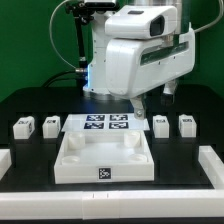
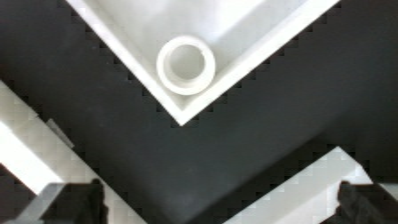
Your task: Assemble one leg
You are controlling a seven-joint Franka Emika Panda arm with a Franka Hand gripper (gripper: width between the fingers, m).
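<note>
**Pincer wide open over a tray corner, all four legs on the tabletop**

In the wrist view we see the pincer (image 2: 210, 205) with its two dark fingertips spread far apart. Nothing sits between them, only black tabletop (image 1: 30, 160) and parts of the white frame bars. Beyond the fingertips lies a pointed corner of the white tray (image 1: 80, 176), with one round socket (image 2: 185, 63) set into it.

In the exterior view the tray lies toward 6 o'clock, a square marker on its front wall. Just behind it, near the centre of the picture, lies the marker board (image 1: 105, 123). The bulky white arm (image 1: 135, 55) hangs over the board from 12 o'clock.

The legs stand in a row level with the board, each apart from its neighbour and from the tray. Toward 9 o'clock we find one leg (image 1: 22, 126) and, nearer the board, a second leg (image 1: 50, 123). Toward 3 o'clock stand a third leg (image 1: 161, 124) and, further out, a fourth leg (image 1: 186, 124). None of them is in the pincer's grasp.
</note>
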